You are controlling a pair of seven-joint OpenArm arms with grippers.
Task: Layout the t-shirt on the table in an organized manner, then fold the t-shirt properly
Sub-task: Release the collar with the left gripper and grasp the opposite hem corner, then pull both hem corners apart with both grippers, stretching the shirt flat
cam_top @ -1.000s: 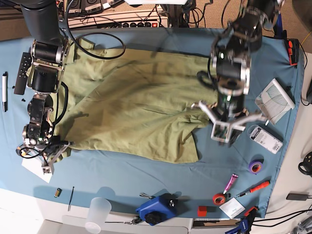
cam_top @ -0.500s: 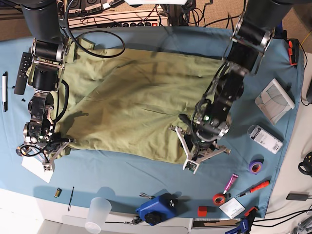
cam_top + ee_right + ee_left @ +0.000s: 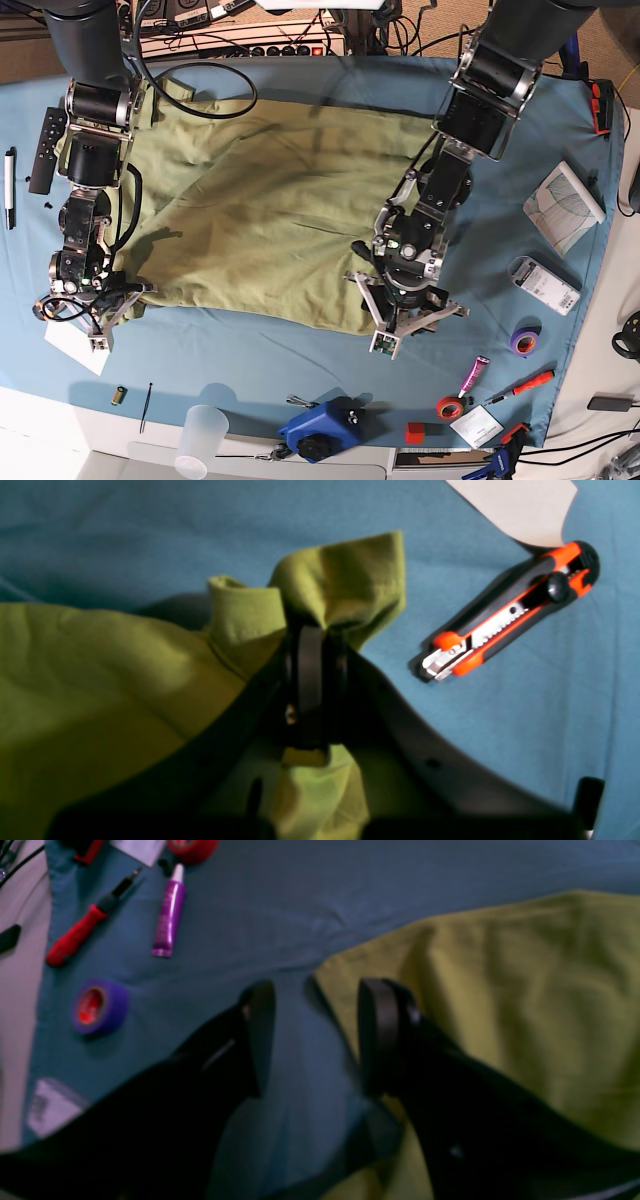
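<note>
The olive-green t-shirt (image 3: 280, 210) lies spread across the teal table (image 3: 250, 355). My right gripper (image 3: 112, 315) is at the shirt's front left corner in the base view. In the right wrist view it (image 3: 312, 645) is shut on a bunched corner of the t-shirt (image 3: 100, 680). My left gripper (image 3: 405, 330) is low at the shirt's front right corner. In the left wrist view it (image 3: 317, 1035) is open. One finger (image 3: 380, 1035) is over the t-shirt (image 3: 525, 990) and the other finger (image 3: 260, 1035) is over bare cloth, with the shirt's edge between them.
An orange-black box cutter (image 3: 510, 612) and white paper (image 3: 510, 505) lie just beyond my right gripper. Purple tape (image 3: 95, 1005), a purple tube (image 3: 169, 915) and a red screwdriver (image 3: 75, 935) lie near my left gripper. A cup (image 3: 200, 435) and a blue tool (image 3: 320, 425) stand at the front edge.
My left arm swung from right of the shirt down to its front right corner, gripper still open. My right gripper kept its hold on the left corner.
</note>
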